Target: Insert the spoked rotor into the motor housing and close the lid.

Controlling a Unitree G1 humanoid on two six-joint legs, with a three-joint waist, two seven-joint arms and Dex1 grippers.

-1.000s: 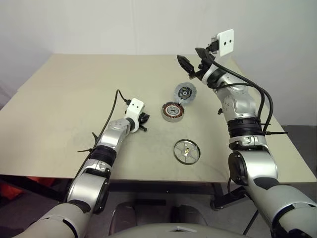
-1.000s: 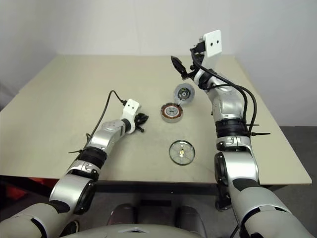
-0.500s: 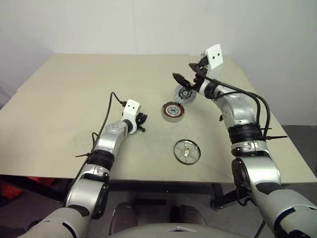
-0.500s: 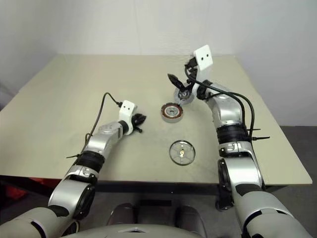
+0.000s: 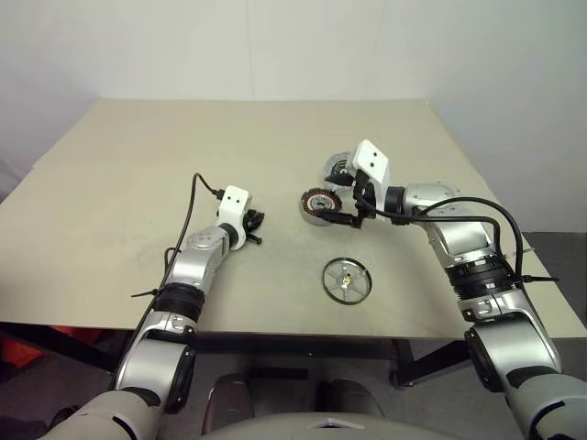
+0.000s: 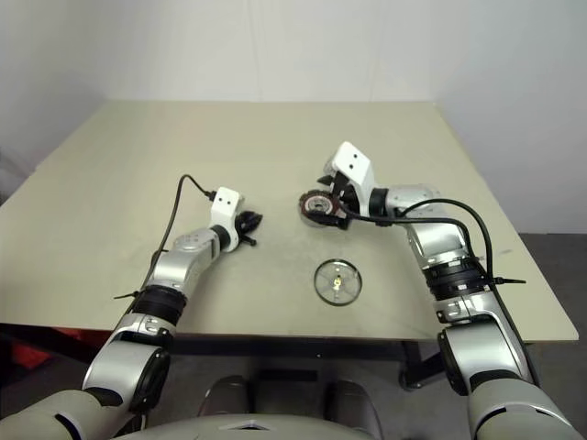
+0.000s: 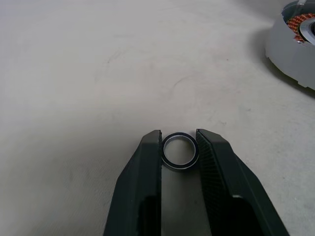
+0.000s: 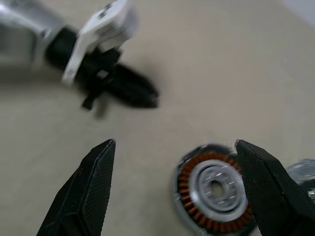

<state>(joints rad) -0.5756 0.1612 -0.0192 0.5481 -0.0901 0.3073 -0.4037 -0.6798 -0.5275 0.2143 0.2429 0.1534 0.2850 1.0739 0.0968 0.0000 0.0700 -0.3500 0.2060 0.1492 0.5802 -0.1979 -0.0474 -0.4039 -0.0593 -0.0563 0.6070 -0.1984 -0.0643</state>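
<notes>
- Now, your right gripper (image 8: 172,187) hangs wide open over the motor housing (image 5: 322,204) at frame centre; left gripper (image 7: 179,147) pinches a small metal ring (image 7: 180,151).
- The spoked rotor (image 5: 347,279) lies lower centre: likely rigid metal, with some weight; take its rim.
- The lid (image 5: 335,168) leans behind the housing.

Both arms: silver-grey jointed shells with black bands at the joints. Black cables run along each forearm. White camera block on each wrist. Left hand (image 5: 256,223) and right hand (image 5: 337,216): black tapered fingers.

Grey metal motor housing (image 7: 295,46), copper windings
</notes>
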